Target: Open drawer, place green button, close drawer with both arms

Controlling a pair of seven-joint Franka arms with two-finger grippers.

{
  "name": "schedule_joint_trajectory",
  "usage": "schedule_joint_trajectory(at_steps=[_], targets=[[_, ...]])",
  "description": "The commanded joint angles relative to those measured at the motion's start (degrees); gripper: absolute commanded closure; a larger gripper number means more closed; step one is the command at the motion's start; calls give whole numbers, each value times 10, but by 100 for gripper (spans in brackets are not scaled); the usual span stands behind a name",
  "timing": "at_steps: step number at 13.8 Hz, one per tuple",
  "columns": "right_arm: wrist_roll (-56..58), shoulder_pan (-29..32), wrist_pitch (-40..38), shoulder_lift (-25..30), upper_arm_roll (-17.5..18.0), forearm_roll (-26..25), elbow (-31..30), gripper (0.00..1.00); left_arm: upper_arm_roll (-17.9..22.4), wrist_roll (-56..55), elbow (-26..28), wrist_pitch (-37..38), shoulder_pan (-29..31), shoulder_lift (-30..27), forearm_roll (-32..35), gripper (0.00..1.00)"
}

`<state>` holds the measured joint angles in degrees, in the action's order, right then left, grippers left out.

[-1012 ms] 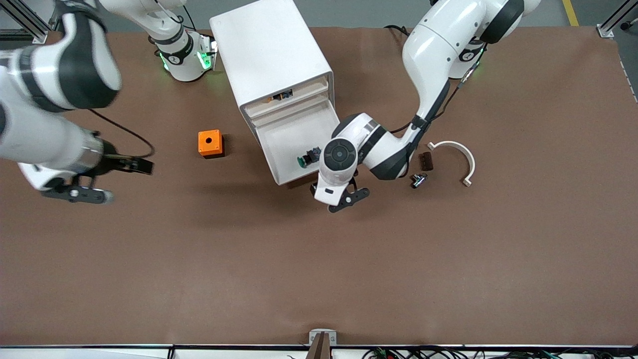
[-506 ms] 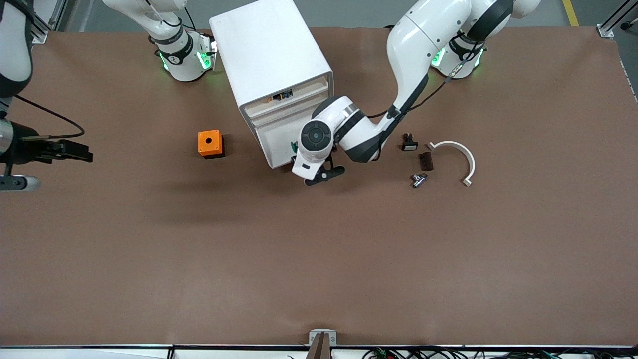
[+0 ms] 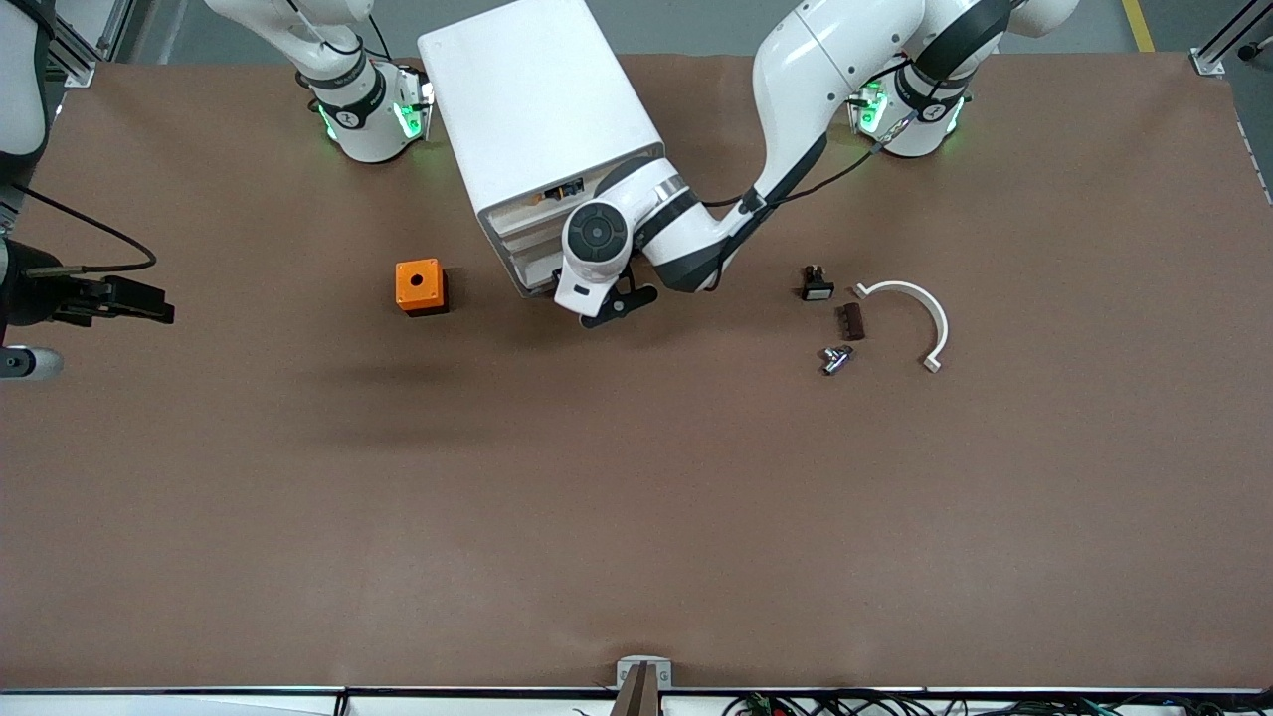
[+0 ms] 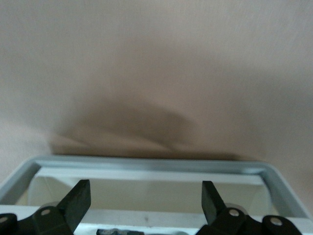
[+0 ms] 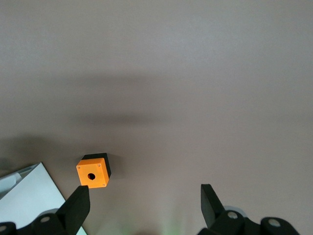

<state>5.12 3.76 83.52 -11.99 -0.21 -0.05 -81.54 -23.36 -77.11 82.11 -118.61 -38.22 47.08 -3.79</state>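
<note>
- White plastic drawer (image 3: pixel 527 261) sits nearly flush in the cabinet (image 3: pixel 537 109), its lip (image 4: pixel 151 164) meeting the left claw (image 4: pixel 146 200), whose fingers are spread, probably for pushing rather than gripping.
- Green button isn't visible; presumably it is shut inside.
- Right claw (image 5: pixel 144 208), also released and empty, waits high over the right arm's end of the tabletop (image 3: pixel 636 517), near the orange cube (image 3: pixel 419 285).
</note>
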Motion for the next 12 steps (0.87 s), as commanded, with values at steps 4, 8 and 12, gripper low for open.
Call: schedule_joint_trajectory(at_steps=[4, 8, 12], targets=[[0, 19, -9, -4, 7, 0, 38, 0, -7, -80, 16, 1, -4, -17, -6, 0], [-3, 38, -50, 5, 8, 15, 38, 0, 35, -70, 1, 75, 42, -67, 128, 0], [2, 57, -61, 35, 7, 25, 32, 0, 34, 60, -1, 122, 165, -143, 205, 0]])
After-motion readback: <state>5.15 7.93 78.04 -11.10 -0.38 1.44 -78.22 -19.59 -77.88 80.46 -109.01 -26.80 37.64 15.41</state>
